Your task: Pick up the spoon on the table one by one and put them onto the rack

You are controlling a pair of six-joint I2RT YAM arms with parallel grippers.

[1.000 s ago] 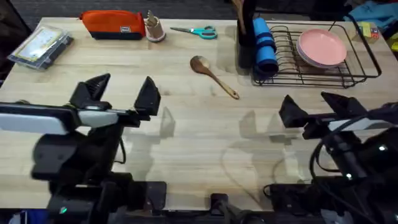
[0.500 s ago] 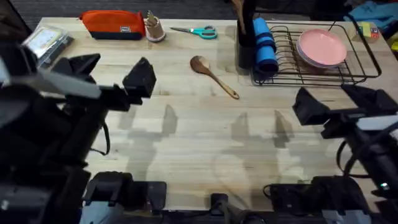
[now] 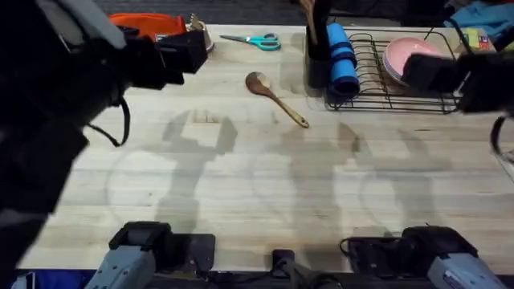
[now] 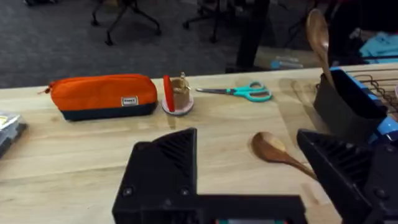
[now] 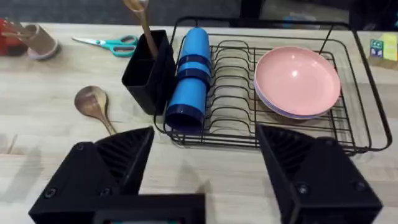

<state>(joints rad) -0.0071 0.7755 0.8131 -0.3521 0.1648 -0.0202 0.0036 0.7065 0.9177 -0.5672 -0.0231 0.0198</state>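
One brown wooden spoon (image 3: pixel 277 98) lies flat on the table (image 3: pixel 257 185), just left of the black wire rack (image 3: pixel 470 80). A second spoon (image 3: pixel 307 11) stands handle-down in the rack's black utensil cup (image 3: pixel 316 63). My left gripper (image 3: pixel 173 54) hovers high over the table's far left, open and empty; its wrist view has the lying spoon (image 4: pixel 268 148) between its fingers (image 4: pixel 165 171), well beyond them. Above the rack's right half my right gripper (image 3: pixel 462 76) hangs open and empty, and its wrist view takes in the rack (image 5: pixel 348 146) and the lying spoon (image 5: pixel 94 104).
A blue cup (image 3: pixel 341 58) lies on its side in the rack beside pink plates (image 3: pixel 401 54). Teal-handled scissors (image 3: pixel 255 40), an orange pouch (image 3: pixel 136 24) and a small wooden holder (image 3: pixel 197 34) line the far edge. The left arm looms large and dark at the left.
Both arms have risen and swung forward from the near edge toward the far side, the right one arriving over the rack. The spoon on the table has not moved.
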